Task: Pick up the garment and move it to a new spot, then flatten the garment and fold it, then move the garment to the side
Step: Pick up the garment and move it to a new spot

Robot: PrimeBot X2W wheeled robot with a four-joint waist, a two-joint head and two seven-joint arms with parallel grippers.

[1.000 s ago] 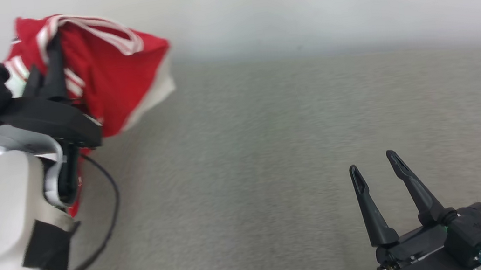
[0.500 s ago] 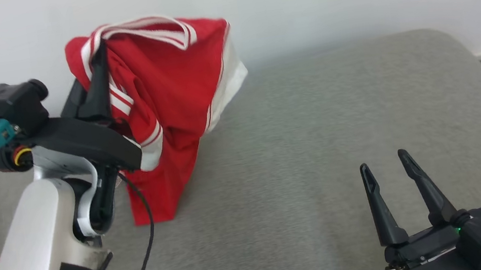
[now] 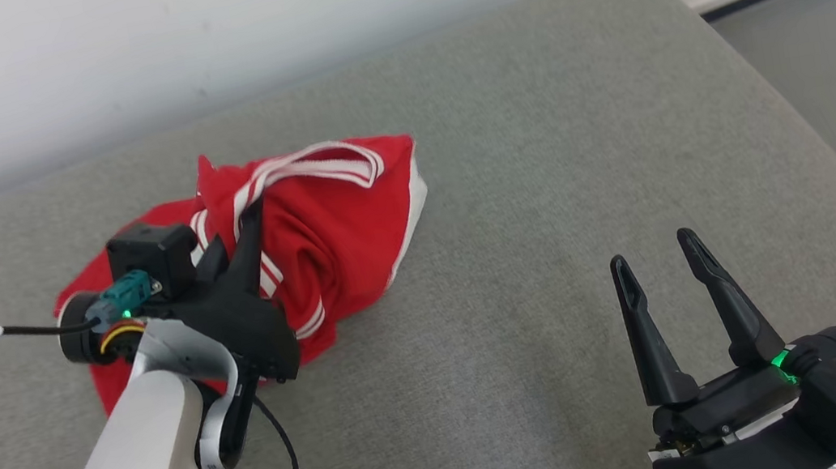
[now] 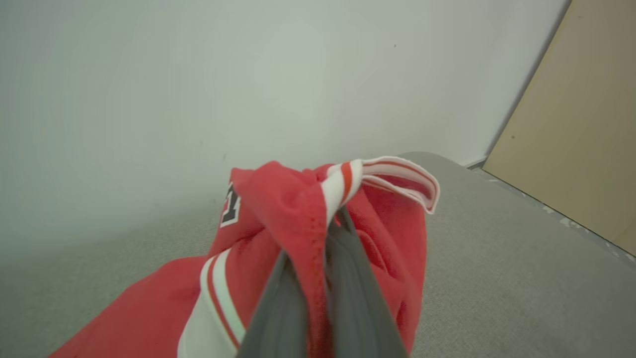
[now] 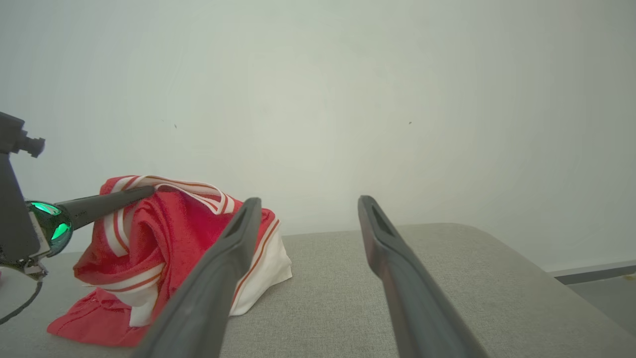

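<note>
Garment (image 3: 350,219): red jersey cloth, bunched into a loose heap. It sits on the grey cushion (image 3: 534,128), left of the middle and toward the white wall (image 3: 194,37).

Trim: white ribbed band (image 3: 318,163) with thin red stripes, arcing as an open loop across the top of the heap. More white-and-red striped bands run down the front folds. A plain white panel edges the right side, down to the cushion.

Print: small black-and-white patch (image 4: 229,209) on a fold, seen from the left wrist, too creased to read.

Shape: peaked at the top where it is pinched. Deep folds fall from that point. The lower cloth spreads flat on the cushion to the left, partly behind the arm.

Left gripper (image 3: 251,209): jaws closed tight on a red fold just beneath the striped band, with cloth squeezed between the two fingers. The peak is lifted and the rest lies on the cushion.

Right gripper (image 3: 652,248): jaws spread wide, nothing between them. It hangs over the near right part of the cushion, well apart from the garment, fingers pointing toward the wall.

A black cable (image 3: 287,465) loops below the left wrist.

Grey floor (image 3: 833,45) lies past the cushion's rounded right end.
</note>
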